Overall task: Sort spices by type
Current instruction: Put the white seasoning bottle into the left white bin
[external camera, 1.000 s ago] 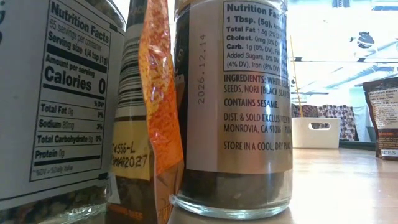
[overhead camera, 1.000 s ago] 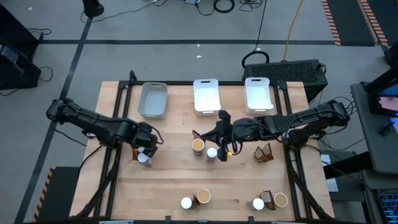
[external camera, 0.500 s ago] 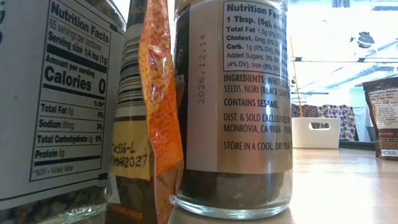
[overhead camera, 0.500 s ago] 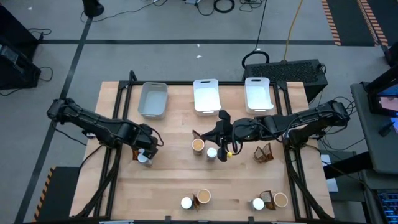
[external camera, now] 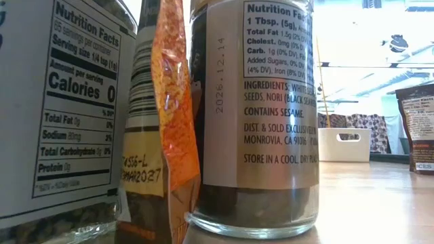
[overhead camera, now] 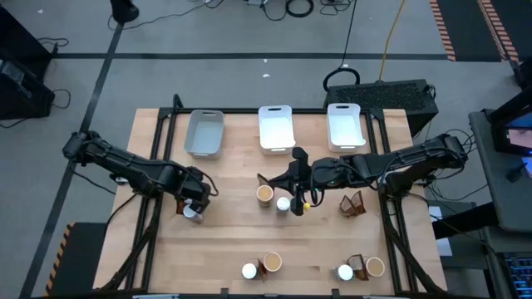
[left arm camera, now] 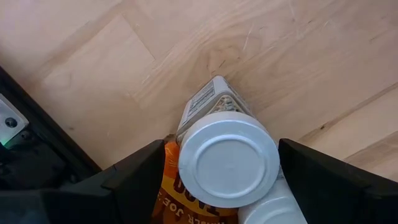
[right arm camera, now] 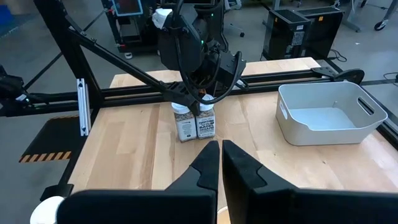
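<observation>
On wooden table [overhead camera: 233, 249]: three trays [overhead camera: 275, 129] (far edge).

Robotics lab: grey taped floor [overhead camera: 249, 33] with loose cables [overhead camera: 299, 8] at top, wheeled equipment racks [right arm camera: 298, 28] upper right behind the counter [right arm camera: 143, 143].

Two dark, jointed arms, each ending in blunt black fingers, seemingly matte plastic.

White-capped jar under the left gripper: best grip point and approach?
Take the jar by its round white cap and neck, coming straight down from above. It stands upright with the left gripper open astride it. An orange pouch and a second cap crowd it, so a lower side grab looks risky.
</observation>
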{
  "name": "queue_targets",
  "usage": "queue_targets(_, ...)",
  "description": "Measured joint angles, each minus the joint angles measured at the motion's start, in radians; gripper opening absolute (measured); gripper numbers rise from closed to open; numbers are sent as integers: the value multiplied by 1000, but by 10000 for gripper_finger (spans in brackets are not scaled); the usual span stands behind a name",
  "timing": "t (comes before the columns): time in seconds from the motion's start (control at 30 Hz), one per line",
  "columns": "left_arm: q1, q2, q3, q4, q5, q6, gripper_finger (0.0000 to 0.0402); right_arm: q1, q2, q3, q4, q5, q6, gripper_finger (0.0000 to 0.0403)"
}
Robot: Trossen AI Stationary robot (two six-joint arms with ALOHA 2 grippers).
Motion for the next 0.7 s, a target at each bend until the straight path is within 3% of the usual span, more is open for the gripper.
queue_targets(0.7,0,0,0,14,-2,1,312,0,0,0,-1,0,-26,0)
